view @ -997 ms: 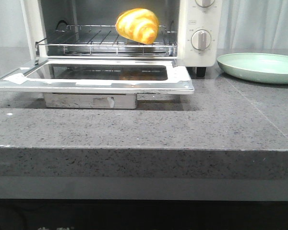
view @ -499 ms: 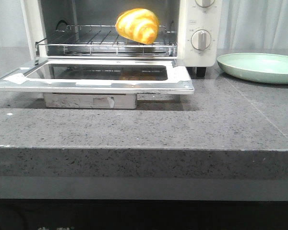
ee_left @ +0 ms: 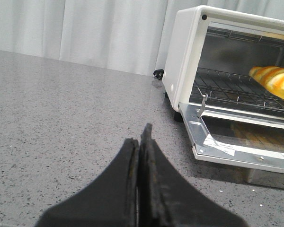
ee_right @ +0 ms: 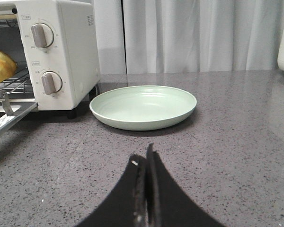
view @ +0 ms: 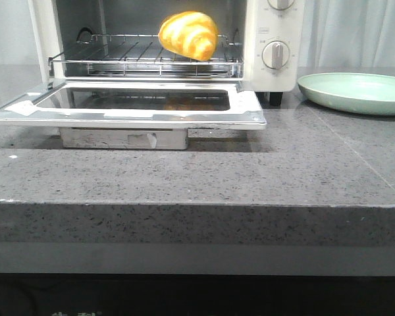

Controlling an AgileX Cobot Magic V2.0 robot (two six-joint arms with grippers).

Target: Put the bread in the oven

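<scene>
— Where's the croissant roll?
— On the wire rack inside the toaster oven, door down.
— The grippers?
— Left gripper and right gripper are both pressed together, empty, above the worktop.

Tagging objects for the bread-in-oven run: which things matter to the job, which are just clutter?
Job:
- bread, on the wire rack
- oven, door open

Clutter:
- green plate, empty
- curtain

Both hands, left hand and right hand, shut and empty.
</scene>
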